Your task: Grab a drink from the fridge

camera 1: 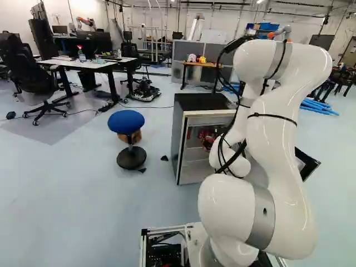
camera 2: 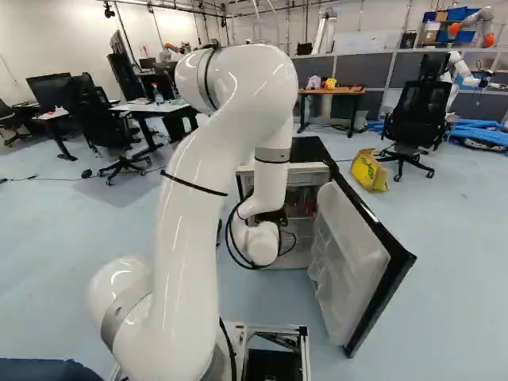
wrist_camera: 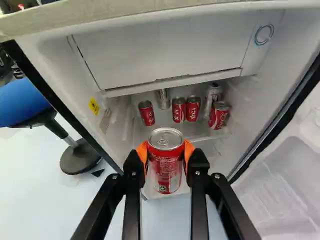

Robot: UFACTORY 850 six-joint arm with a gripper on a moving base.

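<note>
Closest to my wrist camera is my claw [wrist_camera: 166, 152], part-way open by just the breadth of one red can [wrist_camera: 165, 172]. Its orange pads [wrist_camera: 143, 153] press that can from two sides; the can is about upright, lid uppermost, and seems to be held clear of the shelf [wrist_camera: 190, 131].

I take twelve o'clock as straight out from my claw. Past the held can, on the shelf, a small red can [wrist_camera: 146, 113] stands at eleven, a silver can [wrist_camera: 162, 99] at twelve, two red cans [wrist_camera: 185, 109] just after twelve, and a tilted red can [wrist_camera: 219, 115] at one, with a pale can [wrist_camera: 213, 94] close behind it. Above them is the freezer box [wrist_camera: 165, 60]. The fridge [camera 1: 194, 102] opens toward me; its door [camera 2: 349, 262] hangs wide at about three, and a blue stool [camera 1: 127, 120] is at ten. Farther off, a yellow bag [camera 2: 368, 170] lies near one and a desk [camera 1: 92, 64] near eleven.

I judge the grab itself made, and the step in hand to be bringing the drink out. Next I should hold this squeeze, keep the can level and back away toward six, slowly. Swinging toward three too soon could knock my arm [camera 1: 275, 136] or the can against the door.
</note>
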